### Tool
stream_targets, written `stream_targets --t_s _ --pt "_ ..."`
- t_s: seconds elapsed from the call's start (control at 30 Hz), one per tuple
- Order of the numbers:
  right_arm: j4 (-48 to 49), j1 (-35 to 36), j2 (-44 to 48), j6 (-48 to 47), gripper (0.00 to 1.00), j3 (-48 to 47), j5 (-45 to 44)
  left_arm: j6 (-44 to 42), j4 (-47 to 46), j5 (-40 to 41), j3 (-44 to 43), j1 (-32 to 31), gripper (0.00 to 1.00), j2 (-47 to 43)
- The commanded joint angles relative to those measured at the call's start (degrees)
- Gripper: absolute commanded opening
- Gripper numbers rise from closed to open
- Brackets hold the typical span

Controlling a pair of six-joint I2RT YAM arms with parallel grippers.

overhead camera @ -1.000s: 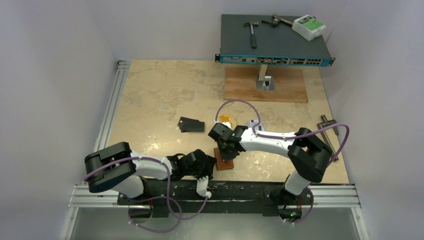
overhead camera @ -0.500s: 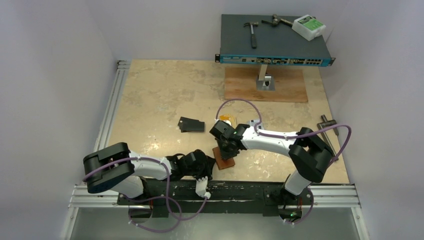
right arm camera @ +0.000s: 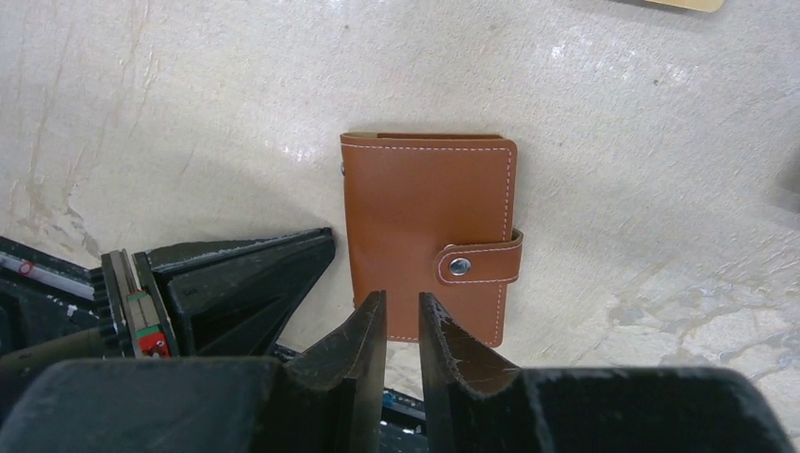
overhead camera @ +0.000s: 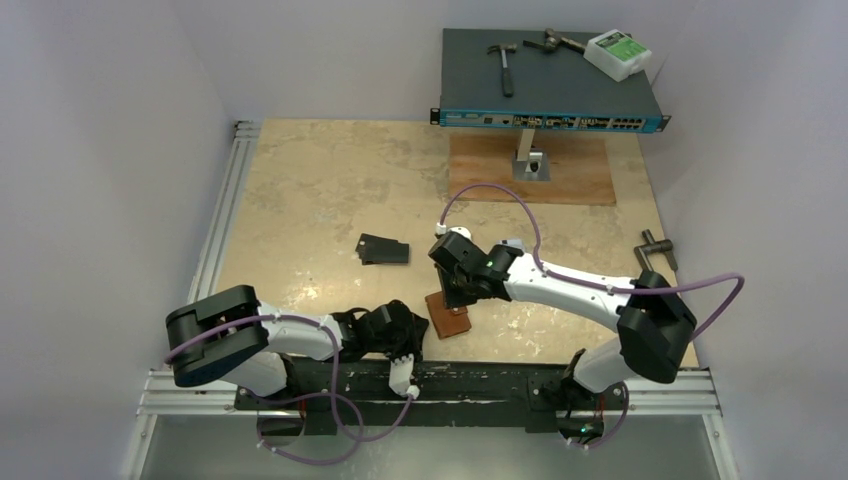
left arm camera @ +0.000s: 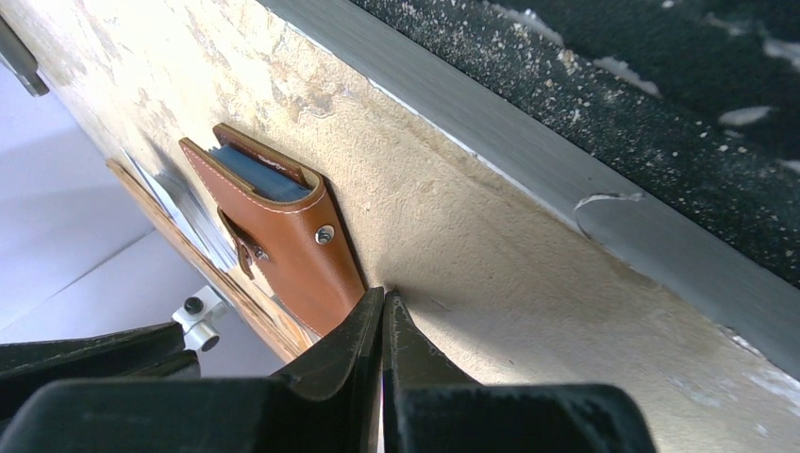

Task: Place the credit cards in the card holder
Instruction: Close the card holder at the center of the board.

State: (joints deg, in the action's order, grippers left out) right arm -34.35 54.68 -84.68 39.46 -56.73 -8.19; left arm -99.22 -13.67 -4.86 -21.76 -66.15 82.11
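Marble tabletop (overhead camera: 300,190): card holder (right arm camera: 429,226) closed; left end effector (left arm camera: 383,297) shut beside; right end effector (right arm camera: 403,302) slightly parted above; black cards (overhead camera: 384,249) apart.

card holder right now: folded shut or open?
Folded shut. In the right wrist view the card holder lies flat on the table, its snap tab wrapped over the front cover.

— The card holder (right arm camera: 429,236)?
— Smooth brown leather, faint sheen, pale stitching, shiny metal snap (right arm camera: 459,267).
— And the tabletop (right arm camera: 189,94)?
— Mottled, stone-look, slightly glossy. The right claw (right arm camera: 403,302) looks like matt black plastic, rough-grained. The board (overhead camera: 480,180) is matt wood.
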Motion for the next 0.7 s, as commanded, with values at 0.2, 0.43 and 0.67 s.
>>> stream_targets --t_s 0.2,0.43,0.67 --pt "2.59 -0.27 -1.38 0.44 0.18 2.58 -2.91 0.79 3.36 -0.15 0.21 -0.3 0.01 -0.72" --pt "3.69 -0.26 -2.66 0.75 0.17 3.36 -3.08 1.2 3.47 -0.15 -0.18 -0.25 0.01 -0.5" --pt "5.25 -0.25 -3.51 1.66 0.14 5.11 -3.13 1.64 3.65 0.0 -0.43 -0.3 0.01 -0.46"
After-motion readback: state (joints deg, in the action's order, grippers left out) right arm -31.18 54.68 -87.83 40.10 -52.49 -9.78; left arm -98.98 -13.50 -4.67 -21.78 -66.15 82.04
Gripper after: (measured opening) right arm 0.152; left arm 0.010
